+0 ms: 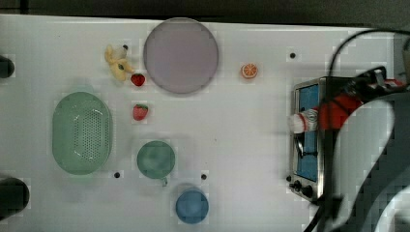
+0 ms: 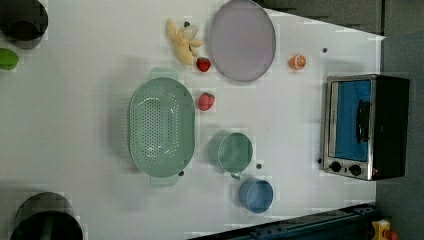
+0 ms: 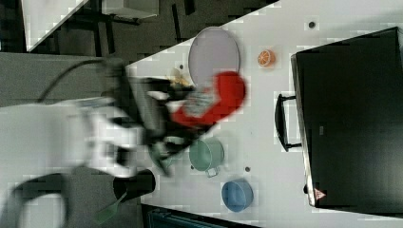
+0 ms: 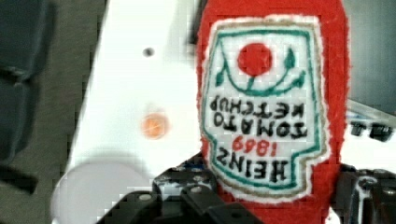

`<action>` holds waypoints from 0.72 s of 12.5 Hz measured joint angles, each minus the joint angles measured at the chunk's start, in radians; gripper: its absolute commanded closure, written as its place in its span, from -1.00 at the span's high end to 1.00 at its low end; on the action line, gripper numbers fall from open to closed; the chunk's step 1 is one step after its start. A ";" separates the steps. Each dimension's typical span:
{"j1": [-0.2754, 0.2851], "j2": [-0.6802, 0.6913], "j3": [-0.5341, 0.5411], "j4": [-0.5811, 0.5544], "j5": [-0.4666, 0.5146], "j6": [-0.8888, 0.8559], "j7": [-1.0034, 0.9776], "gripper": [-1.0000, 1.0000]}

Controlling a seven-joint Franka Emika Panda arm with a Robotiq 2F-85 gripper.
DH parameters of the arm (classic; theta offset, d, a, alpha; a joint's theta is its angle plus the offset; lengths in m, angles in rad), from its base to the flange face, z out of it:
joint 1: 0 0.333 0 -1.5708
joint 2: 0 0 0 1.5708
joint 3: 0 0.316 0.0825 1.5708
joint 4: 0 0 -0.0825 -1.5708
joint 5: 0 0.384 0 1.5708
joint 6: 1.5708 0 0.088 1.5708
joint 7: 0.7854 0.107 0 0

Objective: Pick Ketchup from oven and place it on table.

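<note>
My gripper (image 4: 280, 207) is shut on the ketchup (image 4: 271, 107), a red soft bottle with a white-and-red label that stands close before the wrist camera. In the top view the ketchup (image 1: 333, 112) lies level in the gripper (image 1: 360, 94) over the oven (image 1: 309, 145), its white cap pointing to the top view's left. In the right view the gripper (image 3: 187, 116) holds the ketchup (image 3: 223, 97) in the air, above the white table (image 3: 266, 123) and apart from the black oven (image 3: 351, 118). The oven (image 2: 365, 125) has its blue glass door closed in the left view.
On the table (image 1: 241, 145) are a pale purple plate (image 1: 180, 54), a green colander (image 1: 82, 133), a green cup (image 1: 155, 159), a blue bowl (image 1: 192, 205), two strawberries (image 1: 140, 112), an orange slice (image 1: 249, 70) and a yellow toy (image 1: 117, 62). A black cable (image 1: 333, 63) hangs over the oven.
</note>
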 measured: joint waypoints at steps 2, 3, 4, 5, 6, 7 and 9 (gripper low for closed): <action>0.020 -0.048 0.099 0.044 0.000 0.004 0.000 0.29; 0.044 -0.058 0.139 0.056 0.006 0.000 0.000 0.29; 0.062 -0.060 0.184 0.051 0.005 0.007 -0.002 0.29; 0.071 -0.053 0.237 0.047 -0.002 0.003 -0.007 0.29; 0.085 -0.047 0.278 0.020 -0.008 0.000 -0.007 0.29; 0.100 -0.042 0.315 -0.025 -0.022 0.009 0.003 0.29; 0.111 -0.014 0.390 -0.124 -0.062 -0.001 0.059 0.29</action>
